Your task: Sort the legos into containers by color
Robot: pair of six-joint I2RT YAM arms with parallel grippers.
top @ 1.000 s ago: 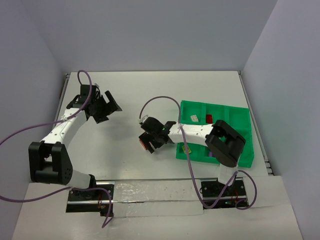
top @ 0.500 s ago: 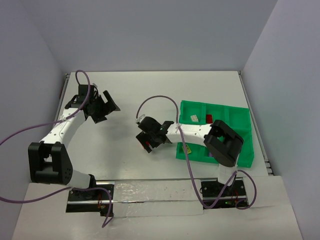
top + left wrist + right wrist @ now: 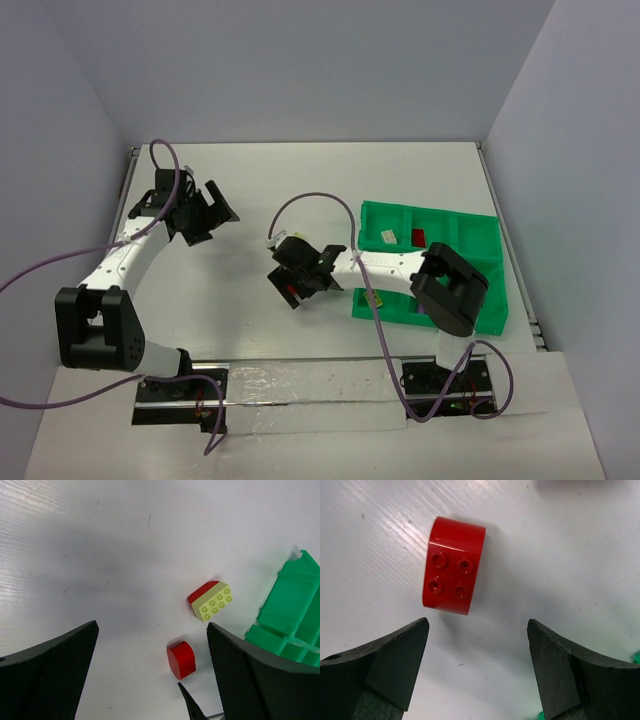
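A red lego [image 3: 452, 572] with four studs lies on the white table just ahead of my right gripper [image 3: 477, 670], which is open and empty. In the top view that red lego [image 3: 292, 293] shows under my right gripper [image 3: 296, 280], left of the green tray [image 3: 470, 240]. My left gripper [image 3: 207, 213] is open and empty, far to the back left. In the left wrist view a rounded red lego [image 3: 181, 660] and a yellow-green lego joined to a red piece [image 3: 212, 600] lie beyond my left gripper [image 3: 152, 680], with the tray [image 3: 292, 605] at the right.
The tray holds a pale brick [image 3: 388, 236], a red brick [image 3: 418, 236], a yellow-green brick [image 3: 377, 300] and a purple brick [image 3: 422, 310]. The right arm lies across the tray's left part. Purple cables loop above both arms. Walls close in the table at the back and sides.
My right gripper has moved a little to the left, away from the tray, still above the red lego. My left gripper has hardly moved. Both stay open.
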